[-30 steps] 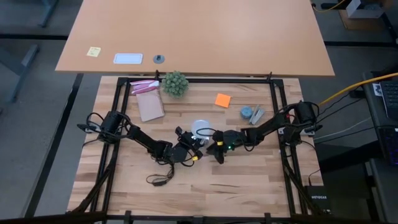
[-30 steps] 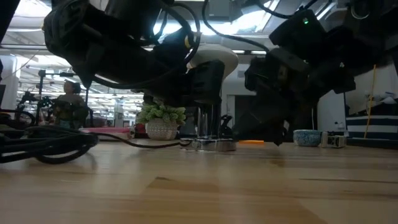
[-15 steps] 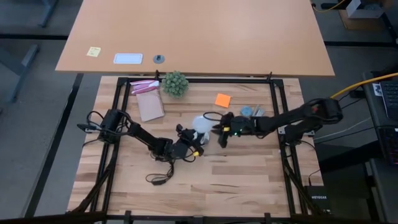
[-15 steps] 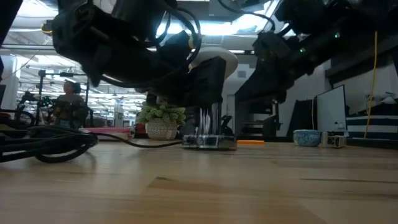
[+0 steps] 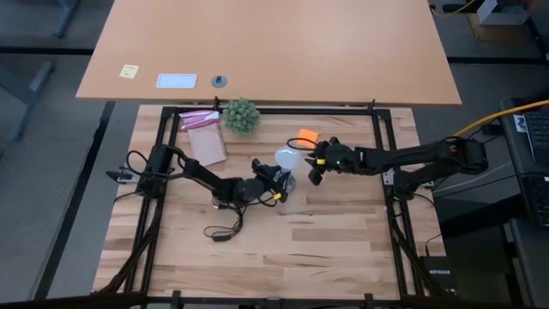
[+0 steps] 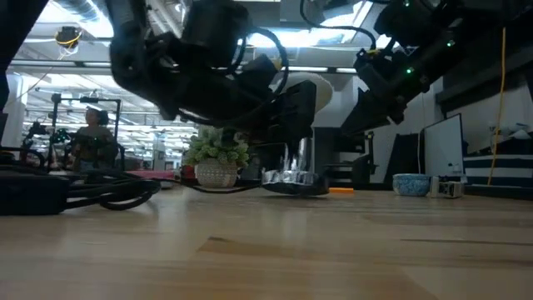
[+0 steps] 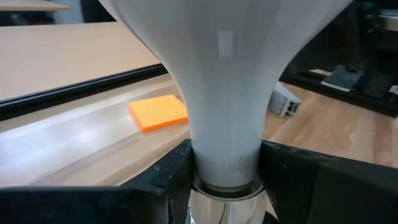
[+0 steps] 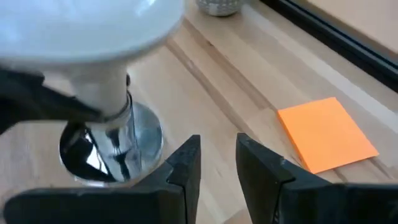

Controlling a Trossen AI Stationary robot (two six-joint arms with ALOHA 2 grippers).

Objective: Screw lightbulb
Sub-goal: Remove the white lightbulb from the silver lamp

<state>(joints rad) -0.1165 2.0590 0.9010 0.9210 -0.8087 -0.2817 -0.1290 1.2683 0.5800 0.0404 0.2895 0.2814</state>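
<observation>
The lightbulb, a frosted white globe on a narrow neck, stands upright near the table's middle. Its silvery lower end meets the round chrome socket disc, which is tilted a little off the wood. A thin black cord trails from there toward the near left. My left gripper is shut on the bulb. My right gripper hovers just right of the bulb, above the table. Its fingers stand a little apart with nothing between them. My left gripper pinches the bulb's narrow neck between its two fingers, just above the metal collar. The fingers come nearly level from the table's left. The bulb stands upright, globe up, its lower end on the socket disc.
An orange sticky note lies just beyond the right gripper. A spiky green plant and a pink-and-brown booklet sit at the far left. A small blue bowl shows to the right in the low view. The near half is bare wood.
My right gripper has drawn away from the bulb's near side, risen and gone toward the far edge, tipping less steeply down. My left gripper has carried the upright bulb, with the socket disc, toward the far right.
</observation>
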